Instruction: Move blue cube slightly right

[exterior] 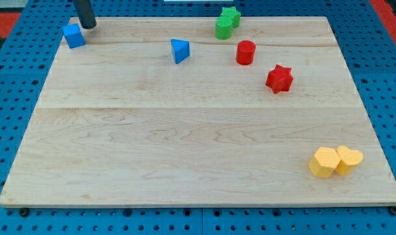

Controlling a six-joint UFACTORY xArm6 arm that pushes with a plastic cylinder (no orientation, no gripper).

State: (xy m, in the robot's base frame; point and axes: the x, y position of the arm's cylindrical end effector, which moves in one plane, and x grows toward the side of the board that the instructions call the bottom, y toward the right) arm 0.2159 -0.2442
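Observation:
The blue cube (73, 35) sits near the board's top left corner. My tip (89, 27) is just to the right of it and slightly above, very close to its upper right edge. The dark rod rises out of the view's top. A blue triangular block (179, 50) lies further right along the top part of the board.
A green cylinder (223, 28) and a green star (231, 16) touch at the top centre. A red cylinder (245, 52) and a red star (279, 79) lie right of centre. Two yellow blocks (324, 162) (349, 158) touch at the bottom right. The wooden board (184, 130) lies on blue pegboard.

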